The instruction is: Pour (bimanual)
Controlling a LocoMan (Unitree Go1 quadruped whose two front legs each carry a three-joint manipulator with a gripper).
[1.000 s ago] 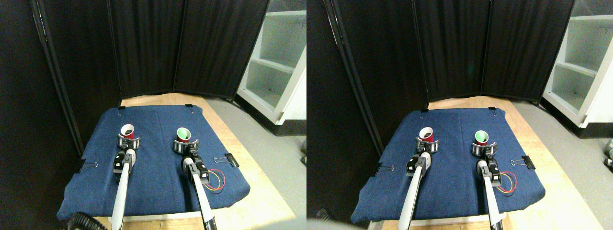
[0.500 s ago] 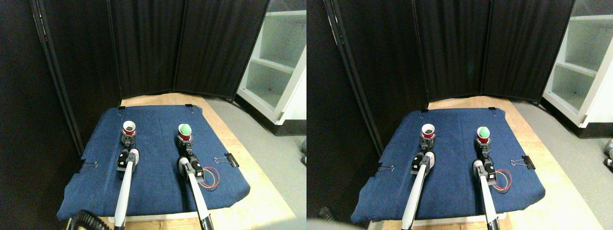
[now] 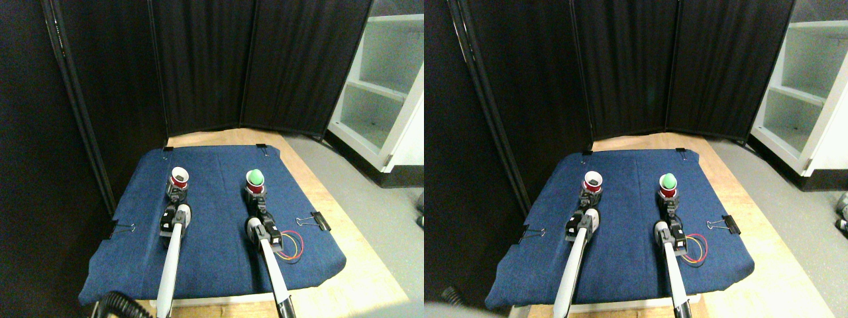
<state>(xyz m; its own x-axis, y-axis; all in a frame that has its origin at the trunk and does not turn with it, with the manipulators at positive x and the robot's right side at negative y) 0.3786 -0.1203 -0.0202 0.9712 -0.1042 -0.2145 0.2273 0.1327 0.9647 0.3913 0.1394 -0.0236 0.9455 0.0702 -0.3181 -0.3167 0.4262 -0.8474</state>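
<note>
On the blue cloth (image 3: 218, 258), left to right: a red cup with a white interior (image 3: 179, 177) stands upright at the tip of the left gripper (image 3: 175, 193); well to its right, a second red cup with a green interior (image 3: 255, 179) stands upright at the tip of the right gripper (image 3: 256, 196).

Gripper state: each sits at the base of its cup and seems narrowed around it. Jaws are too small and dark to confirm a pinch, so I cannot tell for either.

Handling, as judgement: both look like thin disposable cups, so light, easily crushed and smooth-walled. Take hold low on the wall with modest squeeze, since the upper wall would flex under pressure and the rim must stay free for the pour. A light cup tips readily when nudged.

Hard to make out:
- contents of either cup, though the white interior shows a dark patch low down
- contact between jaws and cup walls
- whether cup bases rest on the cloth or are raised

Binder clip (image 3: 311, 219) and loose coloured wires (image 3: 291, 246) lie right of the right manipulator, apart from both cups.
</note>
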